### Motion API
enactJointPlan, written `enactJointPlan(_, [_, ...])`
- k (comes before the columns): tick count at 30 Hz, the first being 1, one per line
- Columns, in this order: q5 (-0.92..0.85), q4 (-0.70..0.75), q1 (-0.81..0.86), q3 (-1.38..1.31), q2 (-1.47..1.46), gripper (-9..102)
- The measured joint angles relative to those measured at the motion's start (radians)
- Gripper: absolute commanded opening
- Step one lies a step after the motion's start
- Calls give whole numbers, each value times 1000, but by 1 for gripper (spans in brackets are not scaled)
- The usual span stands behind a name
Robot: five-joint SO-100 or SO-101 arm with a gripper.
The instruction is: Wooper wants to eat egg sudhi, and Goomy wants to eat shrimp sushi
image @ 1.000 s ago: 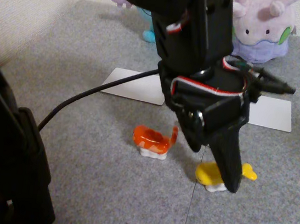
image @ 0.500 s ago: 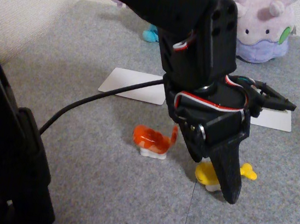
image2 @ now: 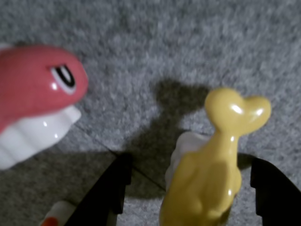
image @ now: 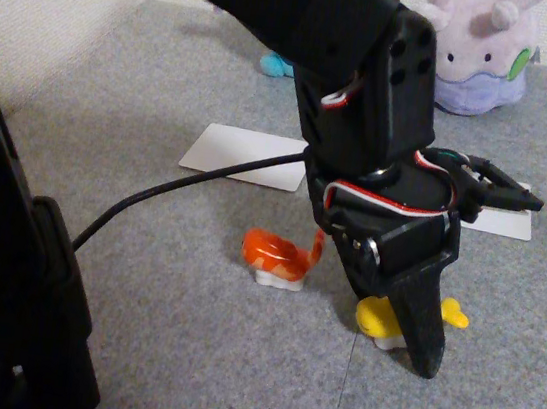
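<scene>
In the fixed view the arm hides most of Wooper (image: 275, 64) at upper centre; Goomy (image: 480, 50) is cut by the top edge.

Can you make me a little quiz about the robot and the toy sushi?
1. True or false: the yellow sushi sits between the open gripper's fingers in the wrist view.
2. Which sushi lies left of the yellow one in the fixed view? A) orange striped sushi B) green one C) blue one
3. Fill in: the lilac plush sits at the ____ of the gray carpet.

Key: 1 true; 2 A; 3 back
</scene>
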Motion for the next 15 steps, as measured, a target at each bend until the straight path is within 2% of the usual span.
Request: enactJointPlan(15, [-5, -14, 11, -11, -8, 3])
